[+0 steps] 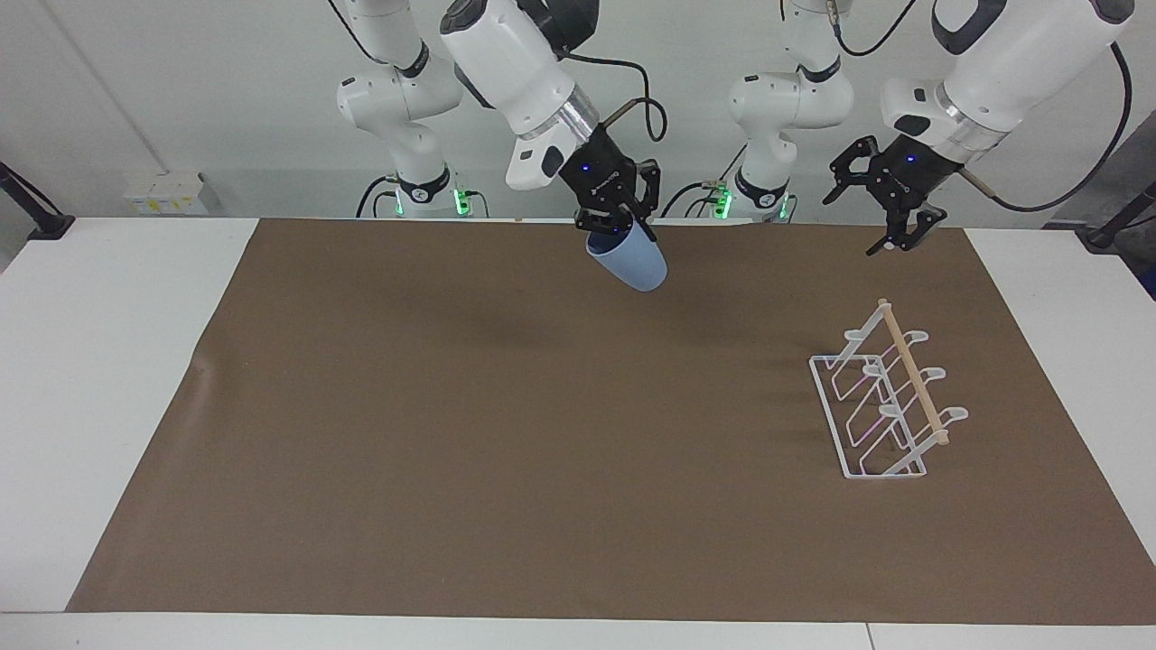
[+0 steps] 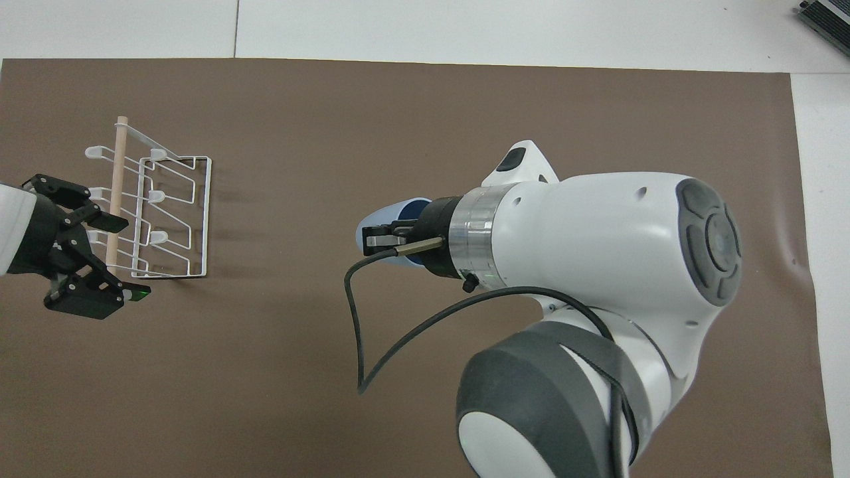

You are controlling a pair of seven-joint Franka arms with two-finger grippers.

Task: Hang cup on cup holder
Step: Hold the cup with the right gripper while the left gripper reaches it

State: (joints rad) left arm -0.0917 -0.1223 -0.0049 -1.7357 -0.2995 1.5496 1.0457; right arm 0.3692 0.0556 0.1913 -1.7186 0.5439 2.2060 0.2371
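Note:
My right gripper (image 1: 619, 226) hangs in the air over the mat's edge nearest the robots, about mid-table, shut on the rim of the light-blue cup (image 1: 635, 263). The cup is tilted, its base pointing down and toward the left arm's end. From overhead, the right gripper hides part of the cup (image 2: 380, 222), and its side and base end show beside the right gripper (image 2: 378, 240). The white wire cup holder (image 1: 914, 379) with a wooden dowel stands on the mat toward the left arm's end. My left gripper (image 1: 871, 212) is open and raised, over the cup holder's (image 2: 118, 166) end nearest the robots.
A brown mat (image 1: 452, 433) covers most of the white table (image 1: 90, 379). A black cable (image 2: 352, 332) loops down from the right wrist. Nothing else stands on the mat.

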